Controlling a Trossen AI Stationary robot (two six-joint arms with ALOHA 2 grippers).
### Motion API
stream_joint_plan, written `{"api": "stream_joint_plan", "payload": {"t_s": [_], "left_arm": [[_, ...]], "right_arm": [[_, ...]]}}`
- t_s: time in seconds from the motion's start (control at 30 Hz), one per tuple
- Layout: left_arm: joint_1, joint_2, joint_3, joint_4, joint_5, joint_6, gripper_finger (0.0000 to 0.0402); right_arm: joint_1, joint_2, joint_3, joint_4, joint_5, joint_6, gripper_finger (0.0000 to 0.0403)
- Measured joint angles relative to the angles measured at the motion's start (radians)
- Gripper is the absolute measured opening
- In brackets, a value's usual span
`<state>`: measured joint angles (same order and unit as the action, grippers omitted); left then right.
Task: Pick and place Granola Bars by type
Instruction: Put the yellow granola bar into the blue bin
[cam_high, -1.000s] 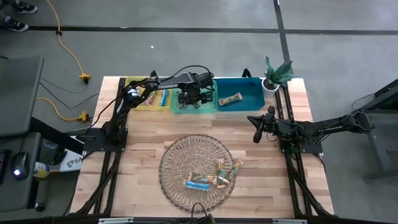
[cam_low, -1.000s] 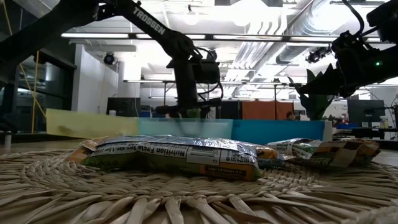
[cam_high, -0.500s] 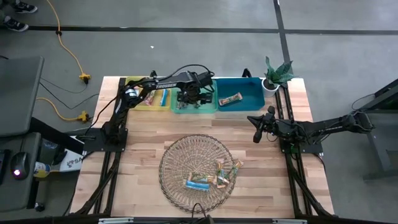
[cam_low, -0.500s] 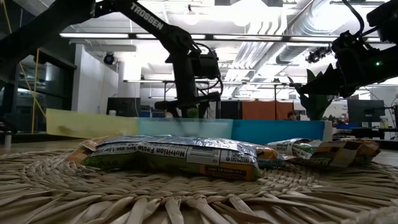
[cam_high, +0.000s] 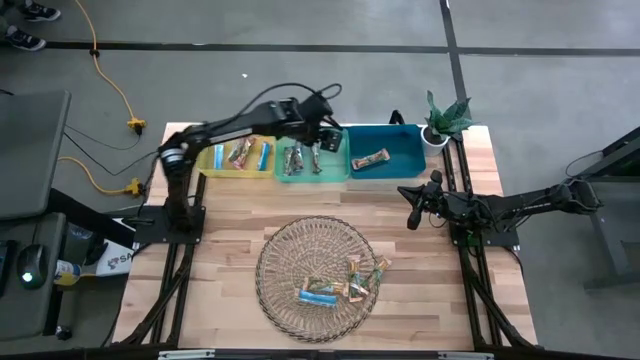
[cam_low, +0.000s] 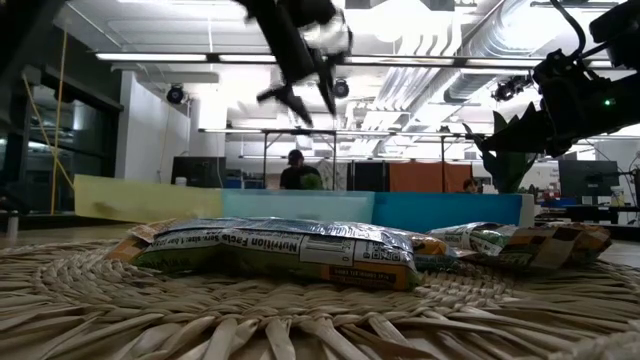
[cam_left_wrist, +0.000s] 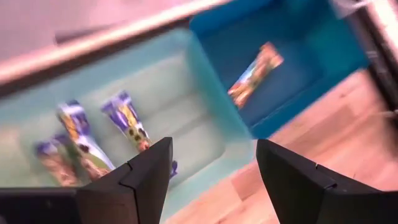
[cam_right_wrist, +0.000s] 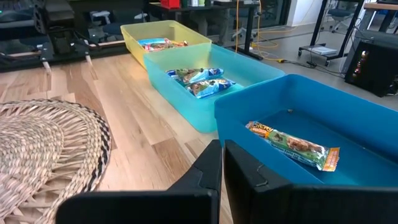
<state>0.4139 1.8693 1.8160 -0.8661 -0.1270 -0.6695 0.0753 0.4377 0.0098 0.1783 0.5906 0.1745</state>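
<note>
Four shiny wrapped granola bars (cam_high: 338, 284) on round wicker plate (cam_high: 275, 260), lying crosswise, nearer right gripper (cam_high: 413, 216), fingers clenched empty; left gripper (cam_high: 316, 143), fingers released, over green bin (cam_high: 312, 176).

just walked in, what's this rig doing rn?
Sorting granola bars from the wicker plate into bins by type. The left gripper hangs open and empty above the green bin, which holds three bars. The yellow bin holds a few, the teal bin one. The right gripper waits shut beside the plate, where a handful remain.
</note>
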Motion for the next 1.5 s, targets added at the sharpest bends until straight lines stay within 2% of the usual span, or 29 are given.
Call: {"api": "stream_joint_plan", "payload": {"t_s": [0.2, 0.5, 0.6, 0.7, 0.83, 1.07, 1.2, 1.37, 1.5], "left_arm": [[-0.094, -0.212, 0.0, -0.049, -0.169, 0.126, 0.023], [-0.337, -0.454, -0.009, -0.236, -0.482, 0.118, 0.023], [-0.44, -0.54, -0.102, -0.24, -0.596, 0.083, 0.023], [-0.53, -0.649, -0.27, -0.206, -0.668, -0.008, 0.023], [-0.614, -0.794, -0.566, 0.001, -0.679, -0.088, 0.023], [-0.683, -0.941, -0.993, 0.537, -0.564, -0.092, 0.023], [-0.729, -0.947, -1.162, 0.787, -0.508, -0.101, 0.023], [-0.778, -0.947, -1.328, 0.983, -0.565, -0.162, 0.023], [-0.783, -0.952, -1.42, 1.139, -0.558, -0.173, 0.023]], "right_arm": [[0.0, 0.0, 0.0, 0.002, 0.0, 0.0, 0.0], [0.0, 0.0, 0.0, 0.001, 0.0, 0.0, 0.0], [0.0, 0.0, 0.0, 0.001, 0.0, 0.0, 0.0], [0.0, 0.0, 0.0, 0.005, 0.0, 0.0, 0.0], [0.0, 0.0, 0.0, 0.006, -0.019, 0.058, 0.0], [0.0, 0.0, 0.0, 0.058, -0.124, 0.275, 0.0], [0.0, 0.0, 0.0, 0.116, -0.224, 0.358, 0.0], [0.0, -0.001, 0.0, 0.199, -0.34, 0.44, 0.0], [0.0, 0.0, 0.0, 0.277, -0.401, 0.431, 0.0]]}}
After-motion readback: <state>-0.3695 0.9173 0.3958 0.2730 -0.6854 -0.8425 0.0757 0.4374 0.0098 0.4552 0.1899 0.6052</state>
